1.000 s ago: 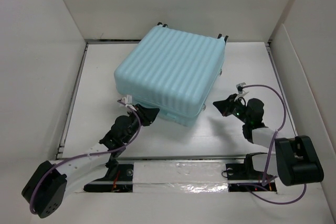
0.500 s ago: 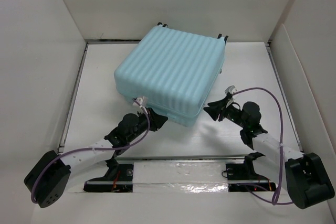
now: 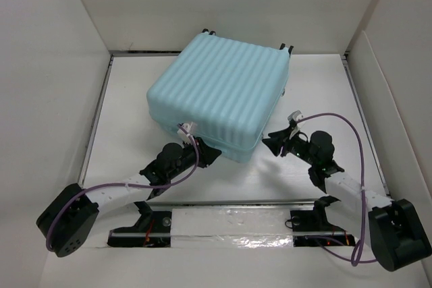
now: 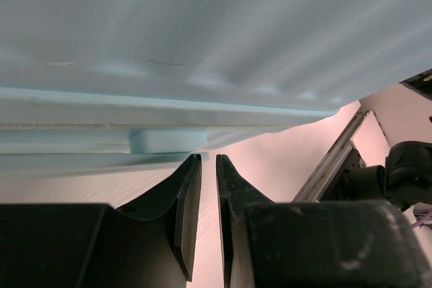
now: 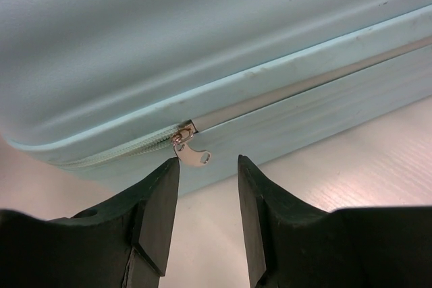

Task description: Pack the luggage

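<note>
The luggage (image 3: 219, 92), a pale aqua ribbed hard-shell suitcase, lies closed and flat on the white table with its wheels at the far side. My left gripper (image 3: 206, 156) is at its near edge. In the left wrist view its tips (image 4: 208, 157) stand a narrow slit apart with nothing between them, just under a small aqua tab (image 4: 165, 141) on the shell. My right gripper (image 3: 270, 143) is at the near right corner, open. A silver zipper pull (image 5: 192, 155) hangs off the seam just above the left fingertip (image 5: 169, 173), apart from it.
White walls (image 3: 54, 65) box in the table on the left, back and right. A metal rail (image 3: 229, 202) and a foil-taped strip run along the near edge by the arm bases. The right arm (image 4: 405, 173) shows at the right of the left wrist view.
The left gripper has moved right along the suitcase's near edge. The right gripper has opened from shut and moved left to the corner. The left jaws have narrowed slightly.
</note>
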Robot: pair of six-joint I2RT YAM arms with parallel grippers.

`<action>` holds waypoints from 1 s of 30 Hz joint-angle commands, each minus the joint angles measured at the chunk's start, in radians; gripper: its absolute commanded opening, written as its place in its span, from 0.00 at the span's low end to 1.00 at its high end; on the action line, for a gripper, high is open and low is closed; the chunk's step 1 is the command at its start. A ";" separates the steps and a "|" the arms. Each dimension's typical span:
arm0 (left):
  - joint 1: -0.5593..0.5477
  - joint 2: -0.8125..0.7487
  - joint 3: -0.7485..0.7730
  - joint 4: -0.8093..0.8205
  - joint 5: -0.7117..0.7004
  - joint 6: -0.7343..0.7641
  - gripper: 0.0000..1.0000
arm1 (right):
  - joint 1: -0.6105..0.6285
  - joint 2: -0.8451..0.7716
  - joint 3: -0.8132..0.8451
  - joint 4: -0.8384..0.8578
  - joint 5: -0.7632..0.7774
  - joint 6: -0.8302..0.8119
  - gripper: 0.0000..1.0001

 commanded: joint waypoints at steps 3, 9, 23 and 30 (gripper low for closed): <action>-0.033 -0.004 0.061 0.059 -0.008 0.021 0.12 | 0.035 0.070 0.066 0.007 0.001 -0.048 0.47; -0.044 0.019 0.063 0.068 -0.009 0.016 0.12 | 0.055 0.074 0.085 0.001 0.030 -0.062 0.47; -0.044 0.055 0.072 0.100 0.008 0.013 0.12 | 0.117 0.101 0.105 0.071 0.151 -0.107 0.15; -0.044 0.067 0.077 0.143 0.025 0.010 0.12 | 0.212 0.035 0.079 0.064 0.274 -0.094 0.00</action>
